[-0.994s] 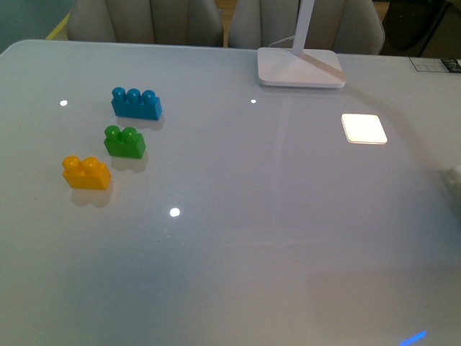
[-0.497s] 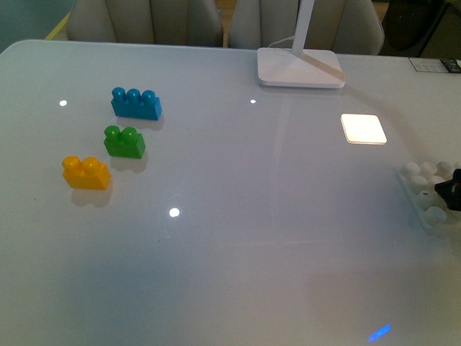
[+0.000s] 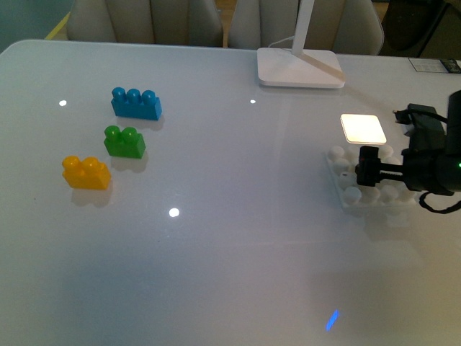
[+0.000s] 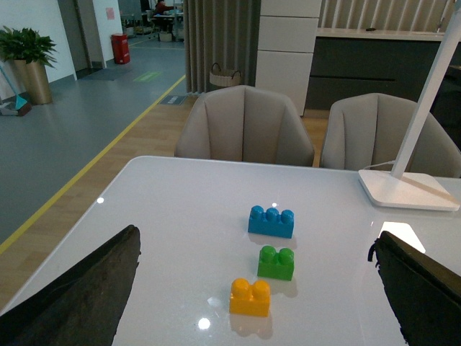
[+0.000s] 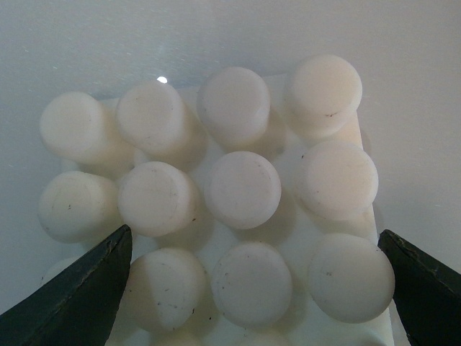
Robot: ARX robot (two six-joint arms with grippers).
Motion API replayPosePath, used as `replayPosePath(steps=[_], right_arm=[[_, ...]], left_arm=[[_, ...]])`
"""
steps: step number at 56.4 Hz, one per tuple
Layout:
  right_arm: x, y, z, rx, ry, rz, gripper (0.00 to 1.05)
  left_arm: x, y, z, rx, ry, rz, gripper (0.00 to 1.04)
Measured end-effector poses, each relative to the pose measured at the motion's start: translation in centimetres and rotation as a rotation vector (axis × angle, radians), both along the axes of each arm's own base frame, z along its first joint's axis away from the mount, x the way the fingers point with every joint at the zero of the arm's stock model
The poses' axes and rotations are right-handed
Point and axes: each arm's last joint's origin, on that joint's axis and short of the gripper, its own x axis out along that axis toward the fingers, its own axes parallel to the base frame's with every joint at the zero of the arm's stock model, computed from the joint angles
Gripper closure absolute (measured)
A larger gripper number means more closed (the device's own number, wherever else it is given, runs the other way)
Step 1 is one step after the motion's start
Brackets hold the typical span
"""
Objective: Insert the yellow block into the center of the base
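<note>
The yellow block [image 3: 86, 173] lies at the table's left, nearest me of three bricks, and shows in the left wrist view as the yellow block [image 4: 251, 297]. The white studded base [image 3: 348, 182] sits at the right, with my right gripper [image 3: 366, 171] open over its right part. Up close, the base [image 5: 238, 191] fills the right wrist view, dark fingers [image 5: 86, 292] at both sides of it. My left gripper [image 4: 252, 288] hangs open well above the table, off the front view, the yellow block between its fingers [image 4: 72, 288] in the picture but far below.
A green two-stud brick [image 3: 124, 141] and a blue three-stud brick [image 3: 136, 103] lie behind the yellow one. A white lamp foot [image 3: 299, 68] stands at the back, with a bright light patch [image 3: 363, 128] on the table just behind the base. Chairs stand beyond the far edge.
My right gripper has come in from the right edge and the base has moved leftward with it to just in front of the light patch. The three bricks have not moved.
</note>
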Motion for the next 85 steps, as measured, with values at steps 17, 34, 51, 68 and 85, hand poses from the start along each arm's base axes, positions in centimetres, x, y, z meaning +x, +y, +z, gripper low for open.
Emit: replayPosePath(steps=[17,34,51,68,85], right_arm=[[1.7,9.1,-0.3,0.029,0.005,0.024,0.09],[2.8,16.2,-0.4,0.057,0.011,0.048,0.09],[3.8,21.1,-0.2,0.124,0.019,0.025,0.09],[3.4,25.6,-0.2,0.186,0.041,0.064,0.09],[3.0,25.4,-0.4,0.164,0.041,0.105,0.09]], left_arm=[[0.0,0.0,0.0,0.000,0.000,0.000,0.07],[0.0,0.0,0.0,0.000,0.000,0.000,0.07],[0.0,0.0,0.0,0.000,0.000,0.000,0.07],[0.0,0.0,0.0,0.000,0.000,0.000,0.07],[0.0,0.0,0.0,0.000,0.000,0.000,0.07]])
